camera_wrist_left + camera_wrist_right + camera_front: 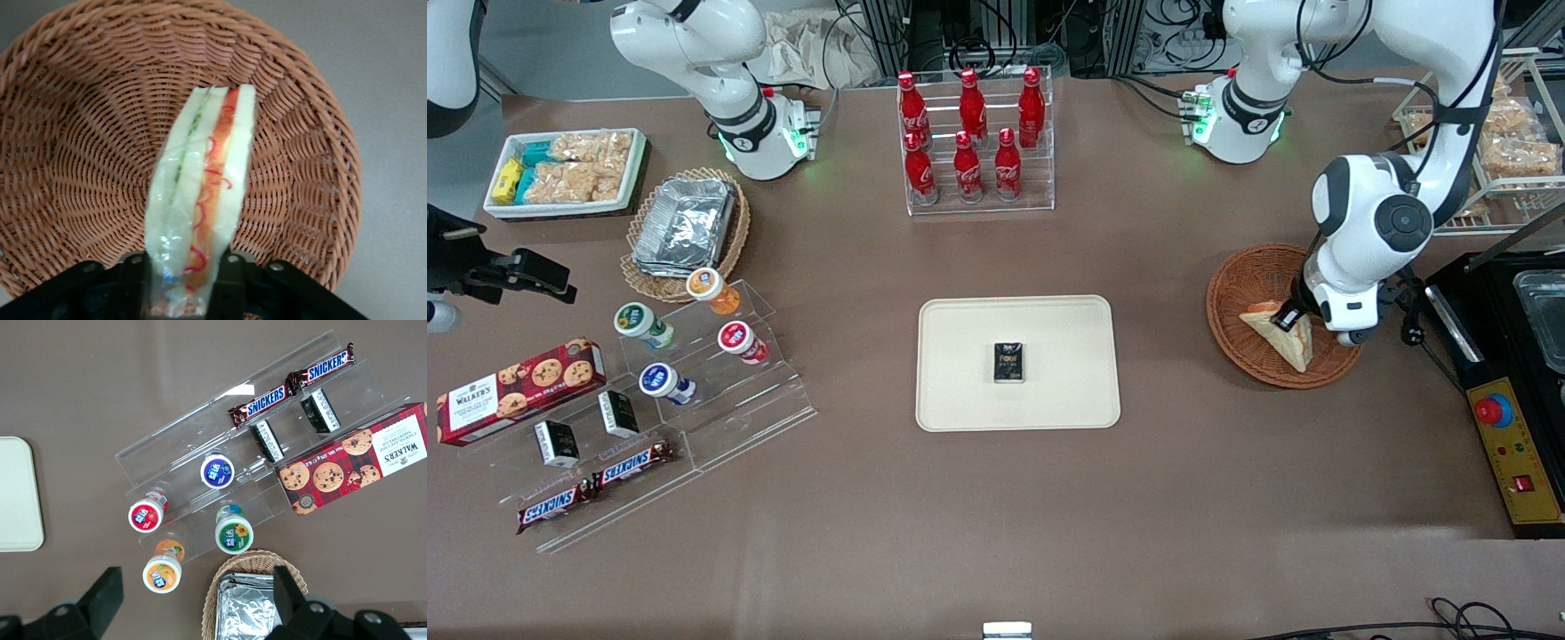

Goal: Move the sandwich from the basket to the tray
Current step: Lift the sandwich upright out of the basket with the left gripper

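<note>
The sandwich (1282, 335), a wedge of pale bread with an orange-red filling, lies in the reddish-brown wicker basket (1238, 286) toward the working arm's end of the table. My left gripper (1291, 316) reaches down into the basket. In the left wrist view the wrapped sandwich (207, 173) stands edge-up over the basket's weave (80, 140). My gripper (184, 283) is shut on its near end, one black finger pressed to each side. The cream tray (960, 404) lies at mid-table, apart from the basket, with a small black box (1009, 363) on it.
A clear rack of red bottles (971, 142) stands farther from the camera than the tray. A black control box with a red button (1507, 444) and a wire shelf of snacks (1512, 151) flank the basket. An acrylic display stand (694, 382) stands toward the parked arm's end.
</note>
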### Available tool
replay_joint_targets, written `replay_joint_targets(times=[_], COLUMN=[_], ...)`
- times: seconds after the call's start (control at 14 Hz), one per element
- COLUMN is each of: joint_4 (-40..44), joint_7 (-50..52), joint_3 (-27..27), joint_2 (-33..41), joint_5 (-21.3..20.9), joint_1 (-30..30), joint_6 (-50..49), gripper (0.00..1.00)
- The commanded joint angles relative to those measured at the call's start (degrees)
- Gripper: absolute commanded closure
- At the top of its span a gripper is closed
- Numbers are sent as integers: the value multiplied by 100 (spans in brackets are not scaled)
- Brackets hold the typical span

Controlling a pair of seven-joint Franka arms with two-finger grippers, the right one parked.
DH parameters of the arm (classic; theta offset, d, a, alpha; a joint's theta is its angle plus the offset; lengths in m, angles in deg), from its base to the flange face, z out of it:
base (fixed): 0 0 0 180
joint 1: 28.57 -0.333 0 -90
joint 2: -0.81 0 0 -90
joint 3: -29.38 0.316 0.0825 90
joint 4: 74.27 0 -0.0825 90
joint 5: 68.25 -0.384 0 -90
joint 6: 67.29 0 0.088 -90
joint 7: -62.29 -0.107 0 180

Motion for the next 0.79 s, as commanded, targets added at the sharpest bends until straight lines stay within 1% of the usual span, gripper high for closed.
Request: replay_joint_targets(times=[0.0,0.14,0.21,0.29,0.5,0.64,0.71], joint_4=[-20,163,400,820,2725,3711,4116], joint_7=[-348,-639,-805,-955,-1621,-2167,-2387], joint_3=[-5,3,12,12,-23,-23,-32], joint_2=[605,905,1036,1107,942,889,845], joint_5=[-112,-147,-321,-497,-552,-543,-534], joint_1=[-21,-21,-21,-30,-21,-21,-4], joint_6=[-531,-1006,-1426,-2022,-4140,-5056,-5347], gripper=[100,100,100,100,100,100,100])
